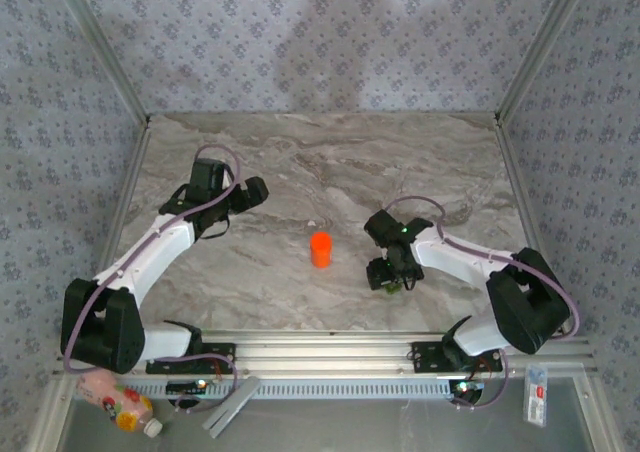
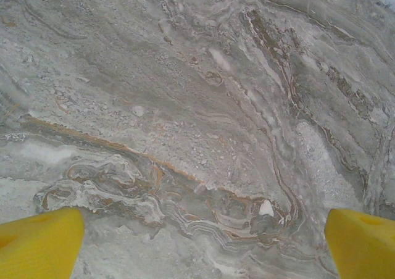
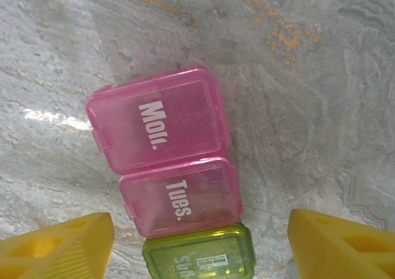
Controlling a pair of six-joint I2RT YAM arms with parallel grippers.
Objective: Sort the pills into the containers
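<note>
Right wrist view: a translucent plastic pill case [image 3: 170, 168] of rounded-rectangular compartments in a row, two glossy pink lettered "Mon." and "Tues.", one green, lies flat on the veined grey marble worktop [image 3: 308, 75]; its green end sits between the right jaws, which stand apart, wedge-shaped yellow fingertips [image 3: 58, 245] clear of it; left wrist view: the left jaws are spread wide over the marble; top view: a small orange cylindrical bottle [image 1: 320, 249] stands upright between both pairs.

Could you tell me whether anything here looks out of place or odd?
The pill case joins pink Mon. and Tues. lids to a green compartment that seems to read Sun, out of weekday order. All lids look shut.
</note>
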